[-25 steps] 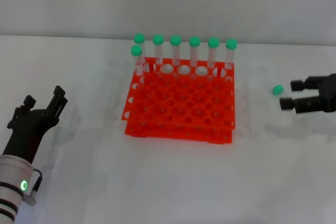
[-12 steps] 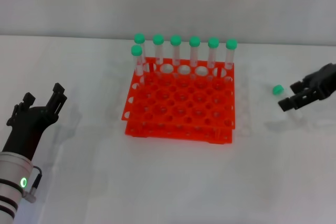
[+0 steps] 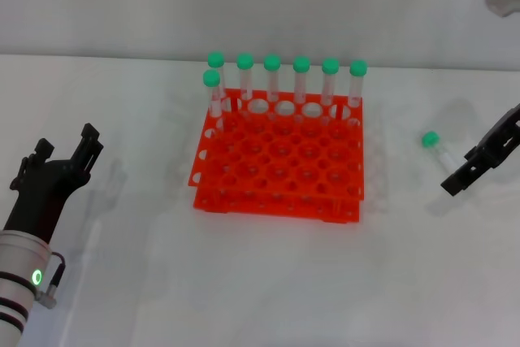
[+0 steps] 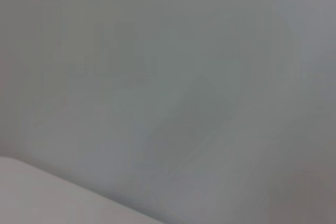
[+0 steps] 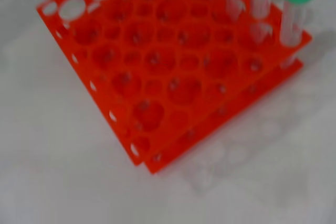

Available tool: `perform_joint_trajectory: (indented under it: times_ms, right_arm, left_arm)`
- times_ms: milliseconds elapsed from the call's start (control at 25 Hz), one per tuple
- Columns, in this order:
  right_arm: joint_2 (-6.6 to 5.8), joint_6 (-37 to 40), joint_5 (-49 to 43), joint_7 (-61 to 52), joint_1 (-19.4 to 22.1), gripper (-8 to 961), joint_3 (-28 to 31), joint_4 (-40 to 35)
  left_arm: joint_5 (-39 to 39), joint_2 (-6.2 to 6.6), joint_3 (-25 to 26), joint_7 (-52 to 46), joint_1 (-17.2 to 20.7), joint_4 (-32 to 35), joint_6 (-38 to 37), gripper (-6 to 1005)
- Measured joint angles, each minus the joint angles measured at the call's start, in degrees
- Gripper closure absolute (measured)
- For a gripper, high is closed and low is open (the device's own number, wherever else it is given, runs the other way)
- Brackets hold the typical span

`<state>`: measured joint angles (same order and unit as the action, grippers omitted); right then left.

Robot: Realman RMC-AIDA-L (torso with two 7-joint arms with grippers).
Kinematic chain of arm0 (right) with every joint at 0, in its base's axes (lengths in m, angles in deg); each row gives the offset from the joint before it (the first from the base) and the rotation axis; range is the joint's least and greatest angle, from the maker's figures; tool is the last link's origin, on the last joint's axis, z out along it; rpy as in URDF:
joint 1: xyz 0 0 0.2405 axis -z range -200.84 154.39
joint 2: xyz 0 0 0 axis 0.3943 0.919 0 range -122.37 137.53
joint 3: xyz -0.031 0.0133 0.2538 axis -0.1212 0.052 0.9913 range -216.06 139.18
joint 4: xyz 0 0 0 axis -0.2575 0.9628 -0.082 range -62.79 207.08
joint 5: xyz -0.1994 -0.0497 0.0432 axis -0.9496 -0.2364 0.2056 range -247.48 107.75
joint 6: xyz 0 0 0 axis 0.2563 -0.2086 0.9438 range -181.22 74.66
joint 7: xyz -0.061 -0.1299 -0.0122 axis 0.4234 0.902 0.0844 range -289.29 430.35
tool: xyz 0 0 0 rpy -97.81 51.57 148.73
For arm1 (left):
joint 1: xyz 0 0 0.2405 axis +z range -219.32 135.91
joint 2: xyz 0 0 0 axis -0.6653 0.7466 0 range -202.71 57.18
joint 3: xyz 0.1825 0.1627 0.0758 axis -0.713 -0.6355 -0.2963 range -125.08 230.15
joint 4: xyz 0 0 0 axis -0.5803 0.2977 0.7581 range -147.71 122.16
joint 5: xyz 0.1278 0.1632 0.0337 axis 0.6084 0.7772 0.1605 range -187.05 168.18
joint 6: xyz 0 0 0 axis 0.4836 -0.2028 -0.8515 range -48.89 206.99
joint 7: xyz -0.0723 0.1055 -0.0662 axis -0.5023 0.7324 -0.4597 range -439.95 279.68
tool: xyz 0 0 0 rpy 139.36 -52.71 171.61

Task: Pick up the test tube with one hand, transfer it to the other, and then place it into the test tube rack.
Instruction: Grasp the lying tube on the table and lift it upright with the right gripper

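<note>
At the right edge of the head view the right gripper (image 3: pixel 481 162) hangs just beside the test tube (image 3: pixel 437 147), which lies flat on the white table (image 3: pixel 268 282) in the middle right of the frame, apart from the fingers and well to the right of the test tube rack (image 3: pixel 279 158). Its dark fingers reach in from the edge, and whether they stand apart or together cannot be told from here. The tube's green cap points toward the upper left of the frame and its clear body runs down and to the right toward the gripper, so its long axis is a shallow diagonal. The step in hand looks like the first pick. To do it well, the fingers should come down across that diagonal, straddling the clear body just behind the cap, and close gently so the round tube does not roll or squirt out. Gripping near one end would leave the other free for the handover. The left gripper (image 3: pixel 58 170) waits at the lower left, fingers spread, holding nothing. Seven capped tubes (image 3: pixel 284 79) already stand along the rack's far rows.
</note>
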<state>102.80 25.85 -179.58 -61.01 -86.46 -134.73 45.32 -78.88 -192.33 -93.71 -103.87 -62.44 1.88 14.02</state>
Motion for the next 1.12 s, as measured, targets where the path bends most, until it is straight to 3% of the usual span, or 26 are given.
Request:
perform_joint_trajectory:
  times_ms: [80,120,560,680,1120]
  right_arm:
    - [0.6,0.2,-1.9,-0.5,-0.7,111,0.4,0.4]
    - [1.89,0.0,-5.9,-1.2,-1.8,111,2.1,1.3]
    - [8.6,-4.4,-28.8,-1.8,-0.4,113,21.5,1.0]
    - [9.69,-5.6,-32.1,-2.7,0.1,114,22.4,0.9]
    - [11.14,-10.7,-35.4,-3.2,1.4,135,23.8,0.9]
  left_arm:
    - [0.0,0.01,0.0,0.0,-0.2,0.0,0.0,138]
    - [0.0,0.01,0.0,0.0,-0.3,-0.1,0.0,138]
    - [0.0,0.05,0.0,0.1,-0.5,-0.2,0.0,137]
    - [0.0,0.1,0.0,0.1,-0.5,-0.2,0.0,137]
    - [0.0,0.21,0.0,0.1,-1.0,-0.6,0.0,138]
